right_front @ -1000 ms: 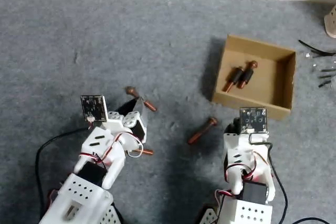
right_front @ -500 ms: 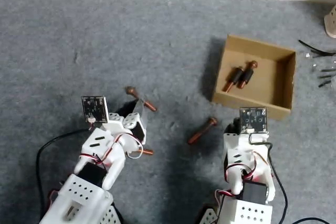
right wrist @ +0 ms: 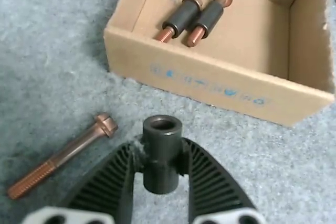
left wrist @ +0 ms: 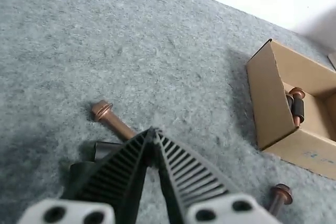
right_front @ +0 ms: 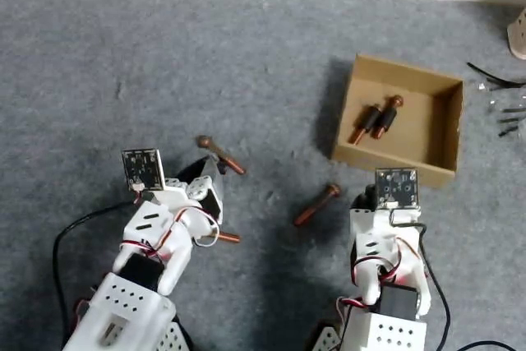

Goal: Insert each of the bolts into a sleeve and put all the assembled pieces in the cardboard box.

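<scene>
My left gripper [left wrist: 153, 134] is shut, its tips meeting just over the shaft of a copper bolt [left wrist: 111, 119] that lies on the grey carpet; a black sleeve [left wrist: 105, 149] lies partly hidden behind its fingers. From above, that gripper [right_front: 212, 172] sits beside the same bolt [right_front: 220, 154], and another bolt's tip [right_front: 227, 237] pokes out from under the arm. My right gripper [right wrist: 161, 148] is shut on an upright black sleeve [right wrist: 161, 156]. A loose bolt [right wrist: 63, 156] lies near it, in the middle of the carpet [right_front: 316, 205]. The cardboard box [right_front: 393, 167] holds two assembled pieces [right_front: 376, 121].
Black cables [right_front: 500, 98] and a pale object [right_front: 518, 32] lie at the right edge beyond the box. The carpet ends at a white strip along the far side. Open carpet stretches to the far left.
The left arm has shifted slightly to the left, with its gripper staying by the bolt. The bolts, the box and the right arm have not moved.
</scene>
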